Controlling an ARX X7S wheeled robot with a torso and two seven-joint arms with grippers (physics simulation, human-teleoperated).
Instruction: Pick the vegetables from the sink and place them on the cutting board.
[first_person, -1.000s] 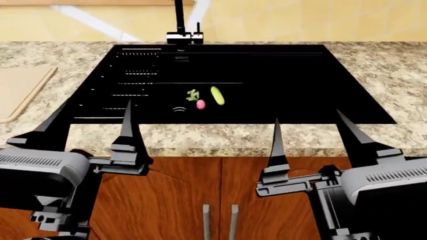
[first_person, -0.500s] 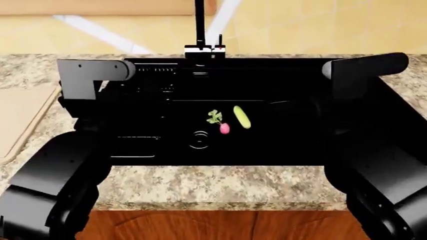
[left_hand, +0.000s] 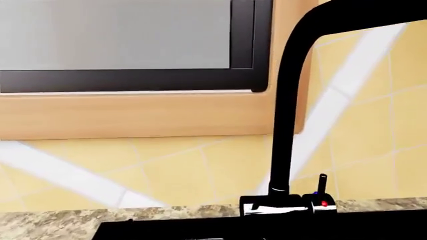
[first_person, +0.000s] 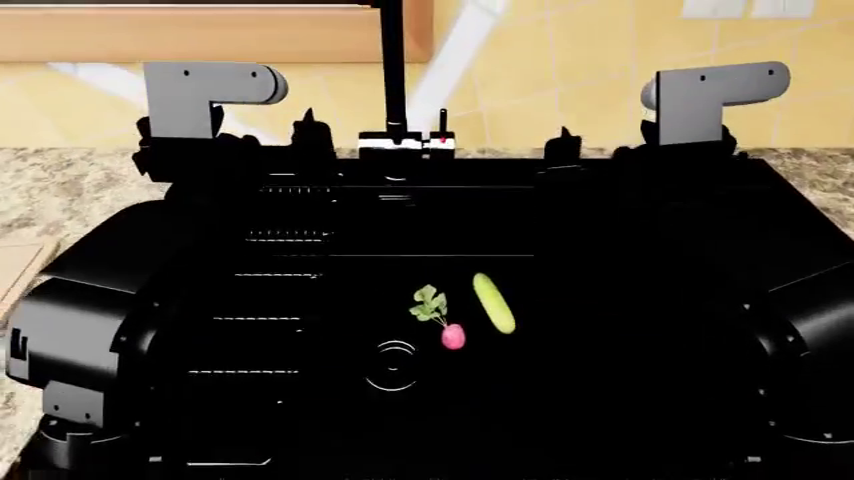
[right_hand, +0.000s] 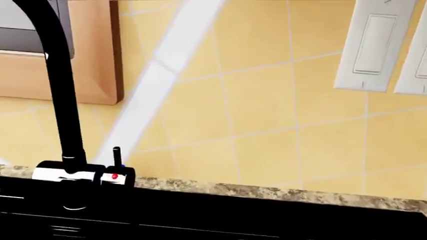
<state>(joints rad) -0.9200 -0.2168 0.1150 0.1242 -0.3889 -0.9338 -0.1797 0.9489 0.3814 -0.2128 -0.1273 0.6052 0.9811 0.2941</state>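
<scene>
A: Claws first: your left claw (first_person: 310, 128) and right claw (first_person: 562, 145) hang at the far rim of the sink (first_person: 601, 300), dark on dark, so openness can't be told. Nothing held.

B: Step?

A: Reach, I'd say; neither vegetable is picked. Cucumber (first_person: 494, 302) lies on the basin floor, long axis running near to far, slightly slanted. Radish (first_person: 453, 336) just beside it, leaves pointing away. Next, bring a claw down across the cucumber's width.

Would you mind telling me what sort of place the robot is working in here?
It looks like a simulated home kitchen: a black sink with a tall faucet is set into a speckled granite countertop, backed by yellow wall tiles and a window.
</scene>
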